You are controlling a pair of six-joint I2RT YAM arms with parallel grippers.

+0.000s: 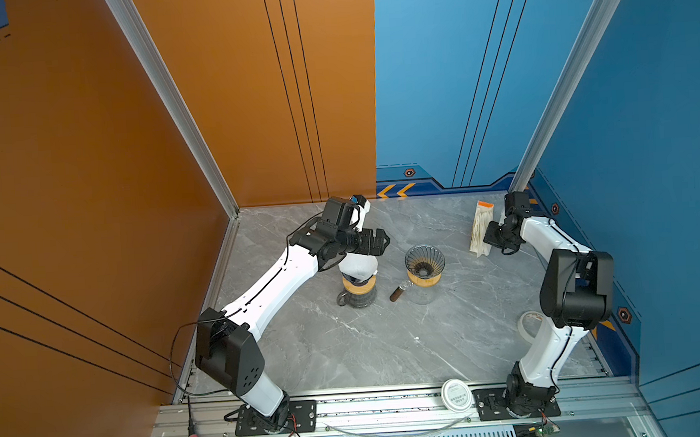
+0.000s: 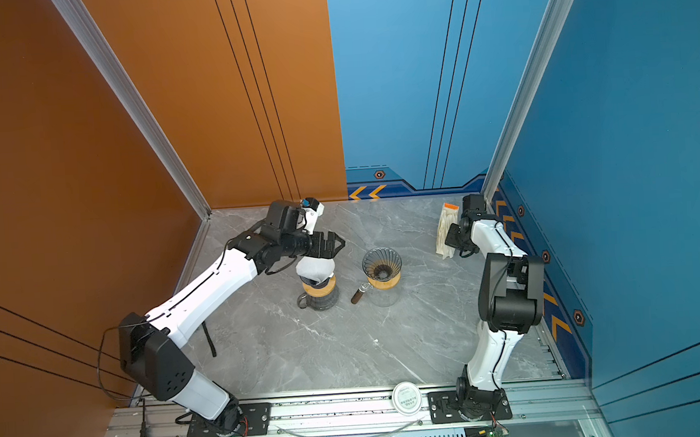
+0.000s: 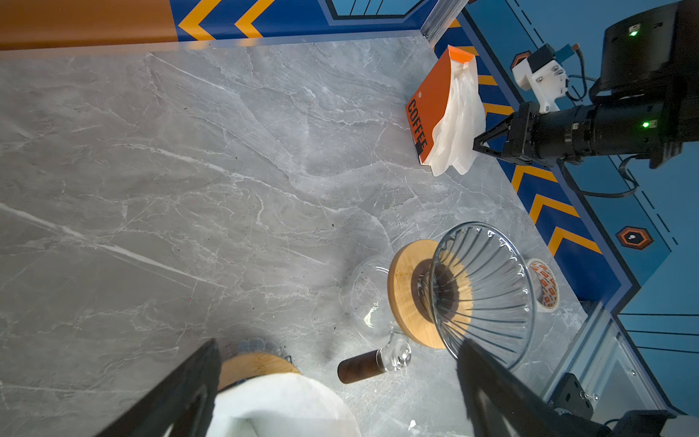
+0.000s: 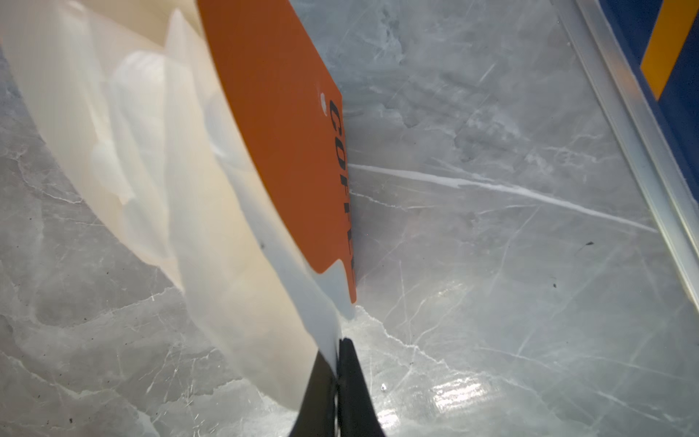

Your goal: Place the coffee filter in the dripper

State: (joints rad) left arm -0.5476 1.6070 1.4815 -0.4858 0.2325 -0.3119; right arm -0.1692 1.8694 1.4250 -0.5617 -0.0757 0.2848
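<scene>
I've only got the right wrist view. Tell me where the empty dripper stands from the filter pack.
Observer: The empty glass dripper stands mid-table on a glass carafe, left of the filter pack in both top views, not touching it.
Operator: My right gripper has a coffee filter pinched. Report the left gripper.
Observer: The left gripper is open, above a second dripper left of the empty one.
Operator: Say what's in that one.
Observer: A white filter already sits in it.
</scene>
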